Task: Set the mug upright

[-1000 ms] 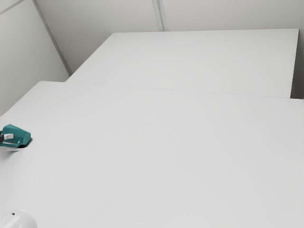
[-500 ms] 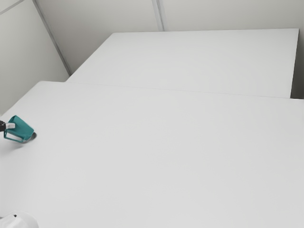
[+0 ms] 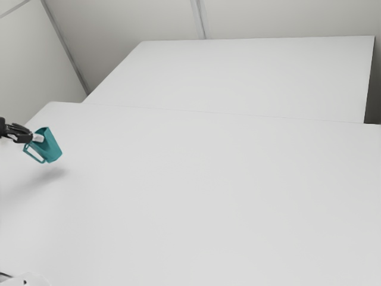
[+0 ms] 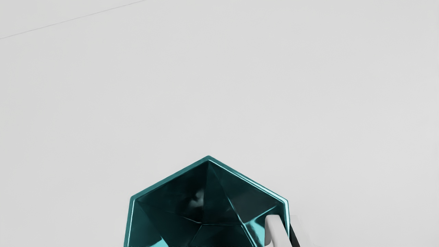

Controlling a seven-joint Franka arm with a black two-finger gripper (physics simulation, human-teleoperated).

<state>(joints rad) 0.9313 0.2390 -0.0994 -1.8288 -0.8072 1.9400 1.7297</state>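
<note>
My gripper (image 3: 37,137) reaches in from the exterior view's left edge, shut on the wall of the teal mug (image 3: 51,146). The mug hangs above the table, its shadow lying below, and leans somewhat with its opening up and its handle on the side of the gripper. In the wrist view the mug (image 4: 219,206) shows its dark, faceted inside and angular rim. There the gripper (image 4: 286,224) pinches the rim near one corner, with one pale finger inside the mug and the other outside.
The white table (image 3: 208,196) stretches widely beneath the mug. Behind it stands another white surface (image 3: 238,77), with pale walls beyond. A white rounded part (image 3: 27,280) is at the exterior view's lower left corner.
Held by my gripper, the mug has risen from low over the table and moved toward the exterior view's right. It has also turned from lying on its side to a more upright tilt.
</note>
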